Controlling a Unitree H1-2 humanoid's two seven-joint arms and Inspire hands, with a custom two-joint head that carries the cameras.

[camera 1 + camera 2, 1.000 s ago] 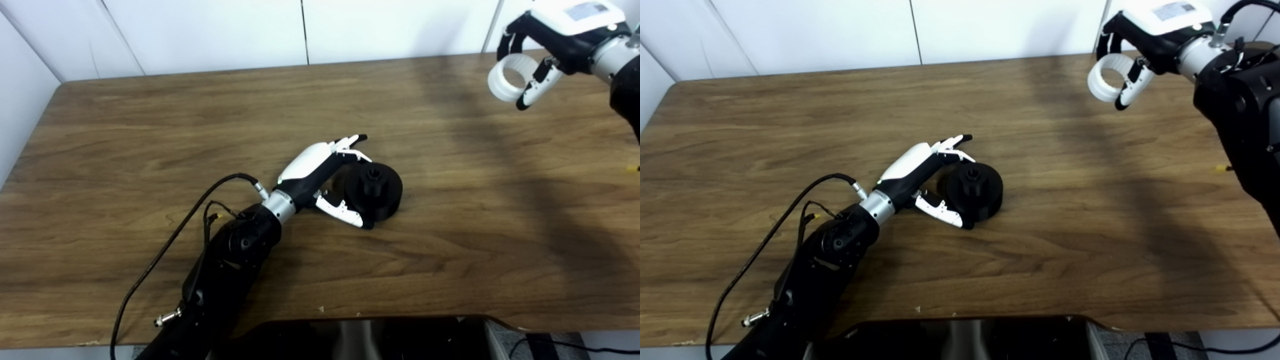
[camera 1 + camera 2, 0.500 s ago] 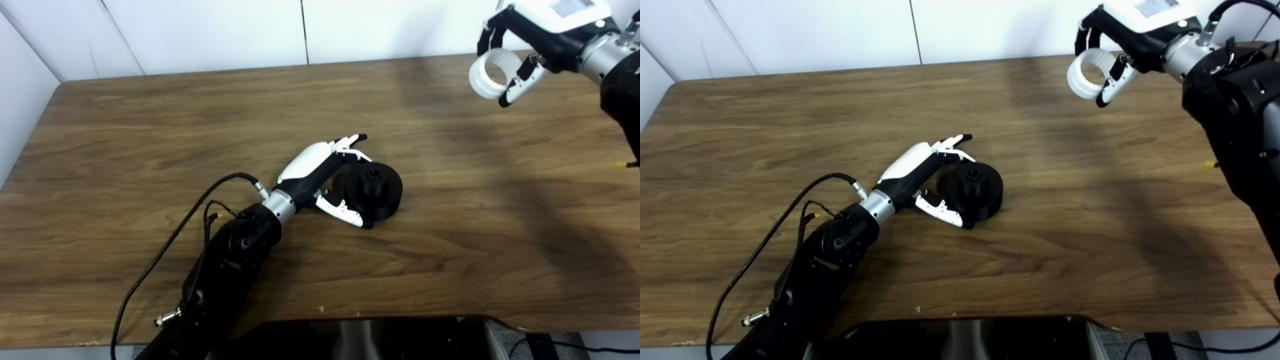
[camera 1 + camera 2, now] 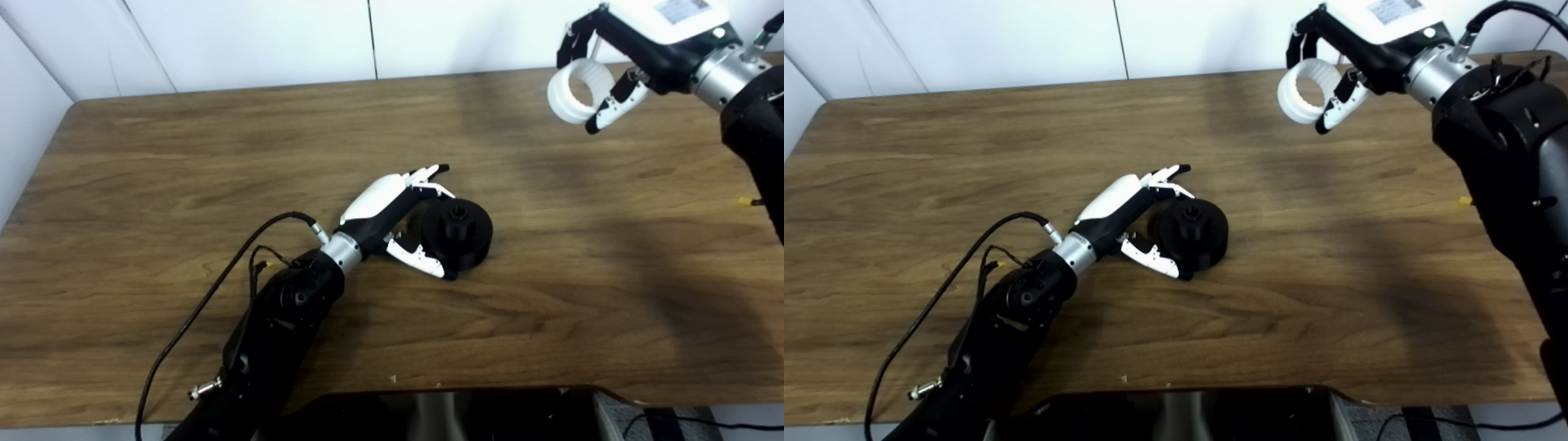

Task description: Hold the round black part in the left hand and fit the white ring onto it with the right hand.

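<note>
The round black part (image 3: 460, 233) rests on the wooden table (image 3: 153, 184) near the middle, with a small hub on top. My left hand (image 3: 398, 214) lies against its left side, fingers straight past the far edge and thumb at the near edge, open and not gripping it. My right hand (image 3: 637, 49) is up at the far right, above the table, shut on the white ring (image 3: 576, 92). The ring's opening faces the cameras. It also shows in the right eye view (image 3: 1304, 92).
A black cable (image 3: 202, 306) loops from my left forearm over the table. A dark object (image 3: 453, 413) sits at the table's near edge. A white wall (image 3: 245, 37) stands behind the far edge. A small yellow item (image 3: 744, 201) lies at the right edge.
My right hand has carried the white ring leftward and a little up. The left hand and the black part have not moved.
</note>
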